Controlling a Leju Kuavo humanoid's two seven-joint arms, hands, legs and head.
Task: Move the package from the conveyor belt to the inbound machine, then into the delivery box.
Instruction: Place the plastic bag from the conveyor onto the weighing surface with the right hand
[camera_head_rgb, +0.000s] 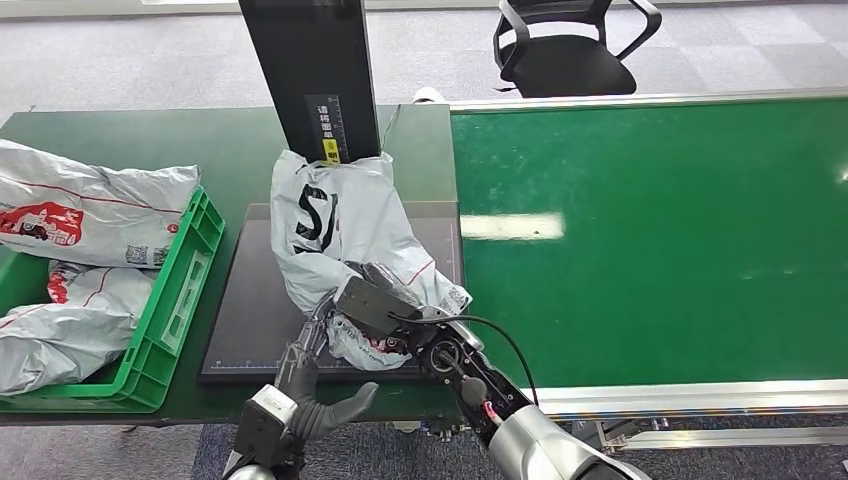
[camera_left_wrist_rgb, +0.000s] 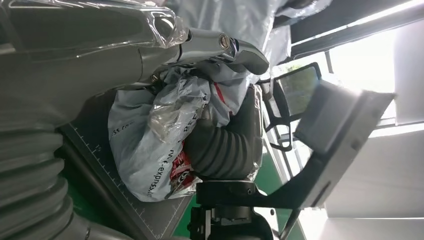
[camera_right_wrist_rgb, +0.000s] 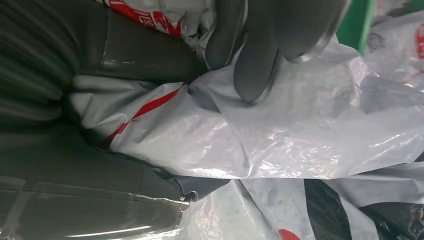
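Package (camera_head_rgb: 340, 235): grey plastic mailing bag with black lettering and red print, lying crumpled on the dark scanning plate (camera_head_rgb: 250, 310) of the inbound machine, at about 6 o'clock from the machine's black upright column (camera_head_rgb: 310, 70). Its far end touches the foot of the column; its near end lies between the two hands.

Right hand (camera_head_rgb: 375, 305): in the head view it sits on the near end of the package at roughly 5 o'clock from the bag's centre, with a black cable looping off the wrist. The right wrist view adds what the head view hides: dark fingers (camera_right_wrist_rgb: 260, 55) pressed into the grey film from one side and the thumb from the other, with a fold of bag pinched between them.

Left hand (camera_head_rgb: 305, 365): at the plate's near edge, 7 o'clock from the package, thumb held apart from the fingers. The left wrist view shows a finger (camera_left_wrist_rgb: 220, 47) lying over the bunched bag end (camera_left_wrist_rgb: 155, 135); whether it grips cannot be told.

Green crate (camera_head_rgb: 175, 300): at 9 o'clock from the plate, holding other grey bags (camera_head_rgb: 90, 215).

Conveyor belt (camera_head_rgb: 650, 240): green, at 3 o'clock from the plate.

Office chair (camera_head_rgb: 570, 50): black, beyond the belt at 12 o'clock.
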